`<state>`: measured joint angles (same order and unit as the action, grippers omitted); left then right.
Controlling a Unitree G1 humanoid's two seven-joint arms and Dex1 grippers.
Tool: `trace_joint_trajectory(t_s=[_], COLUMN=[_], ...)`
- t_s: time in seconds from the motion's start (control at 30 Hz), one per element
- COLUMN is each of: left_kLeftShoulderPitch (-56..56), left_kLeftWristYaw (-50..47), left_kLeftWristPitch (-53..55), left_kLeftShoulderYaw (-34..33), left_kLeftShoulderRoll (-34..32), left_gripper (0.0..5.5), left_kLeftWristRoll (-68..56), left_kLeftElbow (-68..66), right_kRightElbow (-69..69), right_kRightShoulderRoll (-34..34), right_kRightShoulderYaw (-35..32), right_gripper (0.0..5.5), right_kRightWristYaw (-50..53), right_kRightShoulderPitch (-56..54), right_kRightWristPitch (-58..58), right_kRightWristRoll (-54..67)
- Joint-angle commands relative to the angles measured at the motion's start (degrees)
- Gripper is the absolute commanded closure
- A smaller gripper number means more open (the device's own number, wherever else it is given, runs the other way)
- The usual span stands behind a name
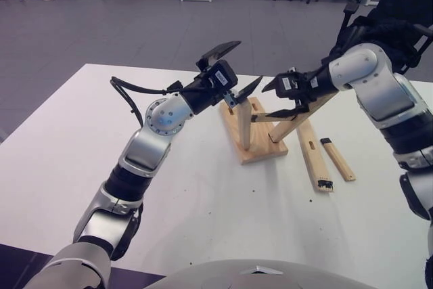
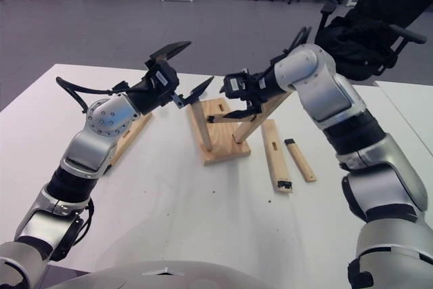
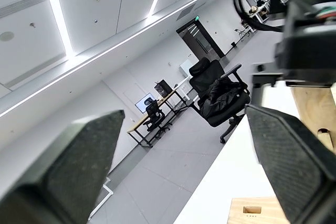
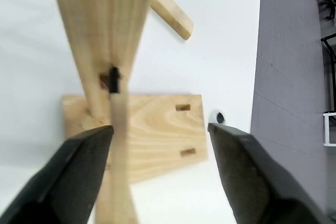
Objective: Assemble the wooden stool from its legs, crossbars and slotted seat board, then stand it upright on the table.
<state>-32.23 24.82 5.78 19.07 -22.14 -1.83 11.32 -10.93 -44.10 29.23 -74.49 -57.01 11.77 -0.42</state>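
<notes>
The slotted seat board (image 1: 260,150) lies flat on the white table (image 1: 81,140). One leg (image 1: 244,126) stands upright in it and a second leg (image 1: 287,128) leans in from the right. A thin crossbar (image 1: 269,118) spans between them. My left gripper (image 1: 249,60) hovers open just above and left of the upright leg's top, holding nothing. My right gripper (image 1: 281,99) is open beside the leaning leg, its fingers above and below the crossbar's end. In the right wrist view the crossbar (image 4: 118,129) runs close to one finger (image 4: 84,166) of the open right gripper (image 4: 160,128).
A loose slotted leg (image 1: 313,153) and a shorter bar (image 1: 337,159) lie right of the board. Another wooden piece (image 2: 128,137) lies on the table under my left arm. Office chairs and desks stand beyond the table's far edge.
</notes>
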Motion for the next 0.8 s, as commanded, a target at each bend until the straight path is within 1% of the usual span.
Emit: trace_joint_trajectory(t_s=[0.03, 0.1, 0.17, 0.2, 0.3, 0.4, 0.47, 0.53, 0.67, 0.7, 0.8], left_kLeftShoulderPitch=[7.74, 7.63, 7.41, 7.31, 7.08, 6.96, 6.74, 6.85, 6.16, 5.82, 5.32], left_kLeftWristYaw=[5.93, 6.04, 6.12, 6.18, 6.24, 6.29, 6.33, 6.26, 6.28, 6.31, 6.36], left_kLeftWristPitch=[4.75, 4.60, 4.47, 4.42, 4.29, 4.41, 4.55, 4.71, 4.32, 4.13, 3.76], left_kLeftShoulderYaw=[7.18, 7.20, 7.38, 7.48, 7.74, 7.81, 7.93, 8.01, 8.22, 8.27, 8.38], left_kLeftShoulderRoll=[-1.94, -2.06, -1.94, -1.89, -1.74, -1.63, -1.23, -0.97, -0.28, -0.05, 0.45], left_gripper=[1.26, 1.26, 1.26, 1.26, 1.26, 1.26, 1.26, 1.26, 1.26, 1.26, 1.26], left_kLeftWristRoll=[4.17, 4.19, 4.22, 4.21, 4.20, 4.06, 3.80, 3.62, 3.71, 3.82, 3.96], left_kLeftElbow=[-8.38, -8.69, -9.10, -9.23, -9.57, -9.26, -9.05, -8.80, -10.10, -10.69, -11.65], right_kRightElbow=[-8.29, -9.26, -10.45, -11.06, -16.49, -16.93, -10.72, -7.08, -4.21, -4.30, -5.71], right_kRightShoulderRoll=[4.50, 5.37, 6.78, 7.43, 9.93, 9.69, 6.68, 4.63, 3.32, 3.62, 3.99], right_kRightShoulderYaw=[2.04, 1.84, 1.51, 1.39, 0.19, 0.07, 1.61, 2.80, 3.54, 3.41, 3.96], right_gripper=[2.13, 2.13, 2.13, 2.32, 2.34, 2.34, 2.76, 3.14, 3.92, 4.20, 4.79], right_kRightWristYaw=[-9.38, -14.98, -16.59, -17.05, -14.52, -15.43, -17.40, -17.99, -17.97, -17.92, -16.59], right_kRightShoulderPitch=[-4.81, -5.47, -6.18, -6.54, -8.69, -8.87, -7.21, -5.69, -4.41, -4.24, -3.49], right_kRightWristPitch=[-4.76, -3.42, -2.80, -2.40, -4.11, -3.00, 4.31, 8.33, 10.78, 10.70, 9.34], right_kRightWristRoll=[0.01, 1.73, 1.53, 1.44, -1.33, -2.62, 2.97, 5.42, 5.98, 4.93, 1.03])
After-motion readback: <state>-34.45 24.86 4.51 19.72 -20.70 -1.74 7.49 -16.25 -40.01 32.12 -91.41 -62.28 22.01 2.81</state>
